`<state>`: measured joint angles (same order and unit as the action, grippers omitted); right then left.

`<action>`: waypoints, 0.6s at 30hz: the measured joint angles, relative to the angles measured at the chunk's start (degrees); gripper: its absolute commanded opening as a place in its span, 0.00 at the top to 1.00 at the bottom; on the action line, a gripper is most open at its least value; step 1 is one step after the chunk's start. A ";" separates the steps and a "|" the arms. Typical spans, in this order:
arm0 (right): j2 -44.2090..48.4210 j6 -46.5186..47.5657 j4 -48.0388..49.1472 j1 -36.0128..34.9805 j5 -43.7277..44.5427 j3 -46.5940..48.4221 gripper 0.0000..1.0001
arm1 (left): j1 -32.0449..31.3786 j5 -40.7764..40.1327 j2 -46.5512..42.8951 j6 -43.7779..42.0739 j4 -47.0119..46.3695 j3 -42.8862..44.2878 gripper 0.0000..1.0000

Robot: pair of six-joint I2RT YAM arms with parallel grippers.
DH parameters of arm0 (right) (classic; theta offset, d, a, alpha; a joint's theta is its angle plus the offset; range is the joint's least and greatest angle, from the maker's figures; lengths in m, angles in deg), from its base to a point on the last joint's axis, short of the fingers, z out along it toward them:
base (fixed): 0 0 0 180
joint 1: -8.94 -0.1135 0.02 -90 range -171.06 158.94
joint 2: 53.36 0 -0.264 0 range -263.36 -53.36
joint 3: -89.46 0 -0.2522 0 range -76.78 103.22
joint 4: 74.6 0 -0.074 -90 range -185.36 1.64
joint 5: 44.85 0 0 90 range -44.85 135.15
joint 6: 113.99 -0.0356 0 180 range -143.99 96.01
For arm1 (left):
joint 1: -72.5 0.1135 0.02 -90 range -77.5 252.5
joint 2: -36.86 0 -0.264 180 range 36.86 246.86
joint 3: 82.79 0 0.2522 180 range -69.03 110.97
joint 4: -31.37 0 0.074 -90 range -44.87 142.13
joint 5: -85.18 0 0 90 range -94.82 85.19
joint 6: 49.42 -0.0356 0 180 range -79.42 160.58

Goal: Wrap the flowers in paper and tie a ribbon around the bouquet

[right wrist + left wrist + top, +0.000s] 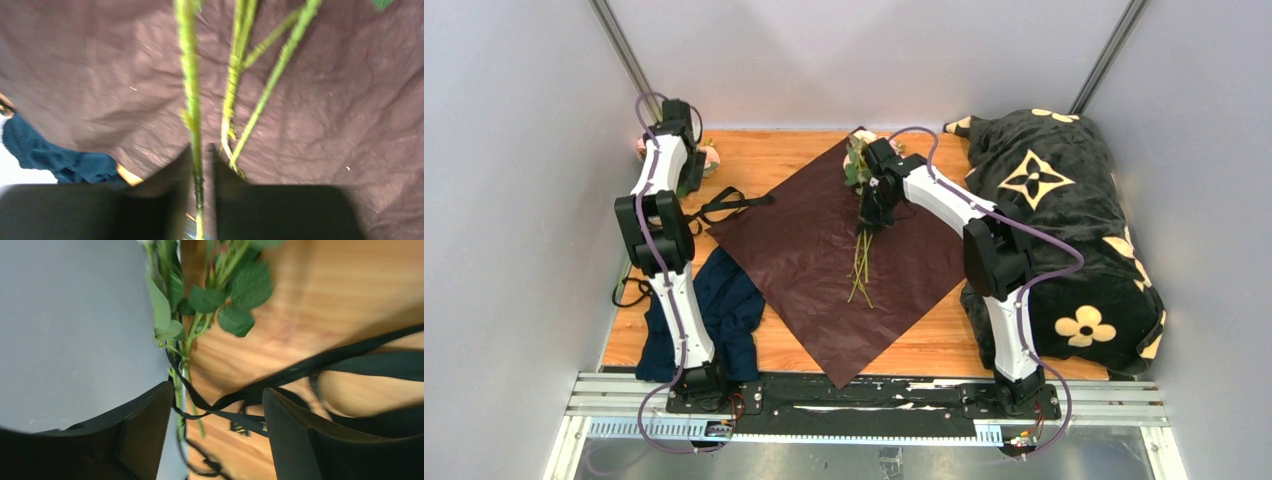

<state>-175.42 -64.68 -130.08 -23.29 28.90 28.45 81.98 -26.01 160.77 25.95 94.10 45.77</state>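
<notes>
The burgundy paper (814,270) lies flat as a diamond in the middle of the table. Green flower stems (862,268) rest on it, leaves (856,168) toward the far corner. My right gripper (201,152) hangs over them, shut on one thin stem (192,100); other stems (235,95) lie loose beside it. At the far left my left gripper (217,420) is open. Black ribbon (300,371) strands and a leafy flower stem (176,385) by the grey wall run between its fingers (145,430). A pink rose (712,156) shows there. More ribbon (729,203) trails toward the paper.
A navy cloth (724,310) lies crumpled at the paper's left corner, near the left arm's base. A black blanket with cream flowers (1064,230) fills the right side. Grey walls close in left, right and behind. A metal rail (864,400) runs along the near edge.
</notes>
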 measured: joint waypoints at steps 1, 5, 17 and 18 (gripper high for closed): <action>-0.24 0.04 -1.97 0.00 -0.55 -1.16 0.55 | 0.96 -2.27 2.71 -1.75 0.96 -0.42 0.32; -2.16 0.72 -8.83 -0.15 -0.96 1.46 0.53 | 1.11 -7.93 9.90 -7.08 2.43 0.92 0.36; -0.26 4.55 -20.41 -3.41 8.00 14.38 0.54 | 1.25 -11.67 19.91 -16.50 -0.52 16.17 0.52; -0.39 4.55 -21.20 -3.43 8.44 15.06 0.54 | 1.36 -11.30 20.65 -16.59 -0.61 16.41 0.52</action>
<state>-175.82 -60.13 -151.28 -26.72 37.34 43.51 83.33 -37.31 181.43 9.36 93.49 62.19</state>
